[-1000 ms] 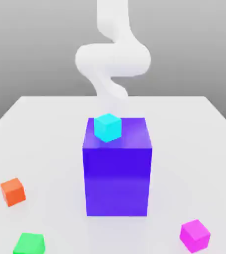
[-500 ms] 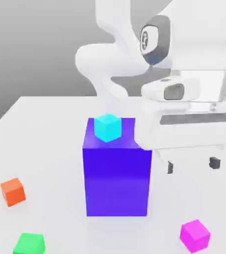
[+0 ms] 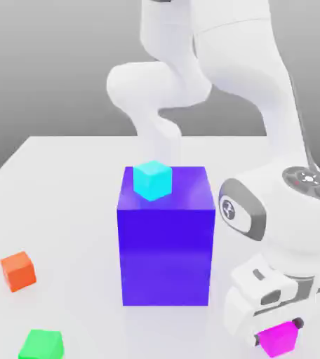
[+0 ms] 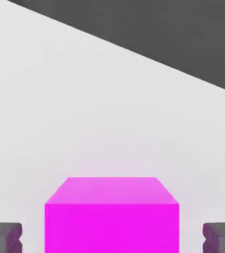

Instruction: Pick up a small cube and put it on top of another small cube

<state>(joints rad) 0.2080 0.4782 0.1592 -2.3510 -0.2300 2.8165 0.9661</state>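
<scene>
The gripper (image 4: 112,238) is straddling the magenta cube (image 4: 111,215) on the white table (image 3: 71,210), near the exterior view's right, with its fingers (image 4: 4,236) spread apart and clear of both side faces. To grasp well, it should be closing evenly on those faces before lifting.

Standing on the white table (image 3: 64,182): a tall blue block (image 3: 165,249) carrying a cyan cube (image 3: 152,179). Reaching down over the magenta cube (image 3: 280,339) at the exterior view's right: the gripper (image 3: 278,332). Lying at the exterior view's left: an orange cube (image 3: 18,271) and a green cube (image 3: 42,345).
</scene>
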